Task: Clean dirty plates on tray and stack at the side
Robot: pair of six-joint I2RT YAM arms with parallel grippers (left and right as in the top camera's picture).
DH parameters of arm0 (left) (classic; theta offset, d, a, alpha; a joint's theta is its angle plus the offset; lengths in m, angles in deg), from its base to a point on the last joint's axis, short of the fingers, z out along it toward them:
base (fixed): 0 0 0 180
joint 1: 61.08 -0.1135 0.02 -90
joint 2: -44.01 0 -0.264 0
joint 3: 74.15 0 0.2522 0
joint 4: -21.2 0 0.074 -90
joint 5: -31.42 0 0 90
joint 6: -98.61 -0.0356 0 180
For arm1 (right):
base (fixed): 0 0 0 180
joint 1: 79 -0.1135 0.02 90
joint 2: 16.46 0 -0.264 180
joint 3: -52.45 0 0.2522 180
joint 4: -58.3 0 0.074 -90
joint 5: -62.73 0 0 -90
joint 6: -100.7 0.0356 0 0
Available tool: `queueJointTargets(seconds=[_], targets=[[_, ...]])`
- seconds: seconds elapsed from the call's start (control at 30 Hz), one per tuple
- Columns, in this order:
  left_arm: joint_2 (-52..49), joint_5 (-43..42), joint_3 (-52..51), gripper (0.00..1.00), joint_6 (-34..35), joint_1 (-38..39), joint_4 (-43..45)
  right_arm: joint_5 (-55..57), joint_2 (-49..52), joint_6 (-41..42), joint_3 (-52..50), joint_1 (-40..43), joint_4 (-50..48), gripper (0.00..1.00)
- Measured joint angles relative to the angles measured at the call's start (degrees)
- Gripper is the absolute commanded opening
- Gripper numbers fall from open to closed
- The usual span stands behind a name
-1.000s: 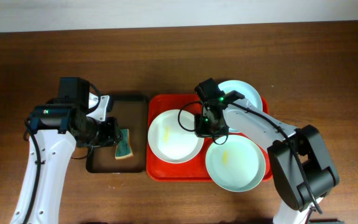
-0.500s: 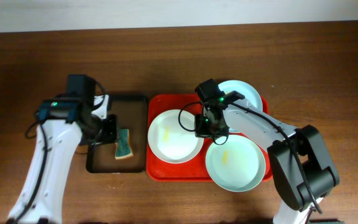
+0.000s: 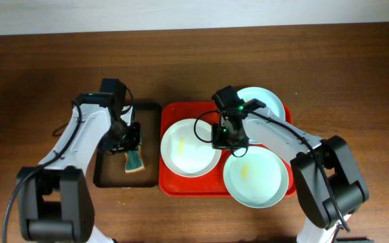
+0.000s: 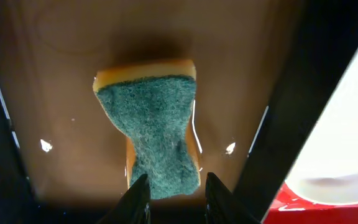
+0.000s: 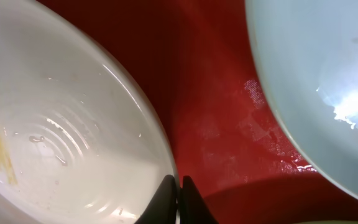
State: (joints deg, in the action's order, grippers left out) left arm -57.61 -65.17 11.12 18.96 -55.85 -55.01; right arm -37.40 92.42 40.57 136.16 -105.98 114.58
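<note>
The right arm reaches left across the red tray [image 3: 170,183]. The right gripper [image 5: 178,190] is pinched shut on the rim of the white plate [image 3: 190,148], which lies in the tray's left half. The left arm bends over the black tray [image 3: 110,172]. The left gripper [image 4: 176,186] is still above the near end of the sponge [image 4: 157,134], coming down.

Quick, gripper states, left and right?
The left gripper: fingers apart above the sponge, not yet around it.
The right gripper: closed on the rim of the smeared plate.
</note>
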Motion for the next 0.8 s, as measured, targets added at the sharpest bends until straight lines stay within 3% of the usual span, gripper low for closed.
queueJointTargets(seconds=[0.4, 0.8], targets=[[-2.1, 4.7, -3.0, 0.26, 3.2, 0.0, 4.6, 0.0, 0.0, -0.1, 0.0, 0.0, 0.0, 0.04], [-2.1, 2.1, -7.8, 0.21, 3.1, 0.0, 10.1, 0.0, 0.0, 0.0, 0.0, 0.0, 0.0, 0.06]])
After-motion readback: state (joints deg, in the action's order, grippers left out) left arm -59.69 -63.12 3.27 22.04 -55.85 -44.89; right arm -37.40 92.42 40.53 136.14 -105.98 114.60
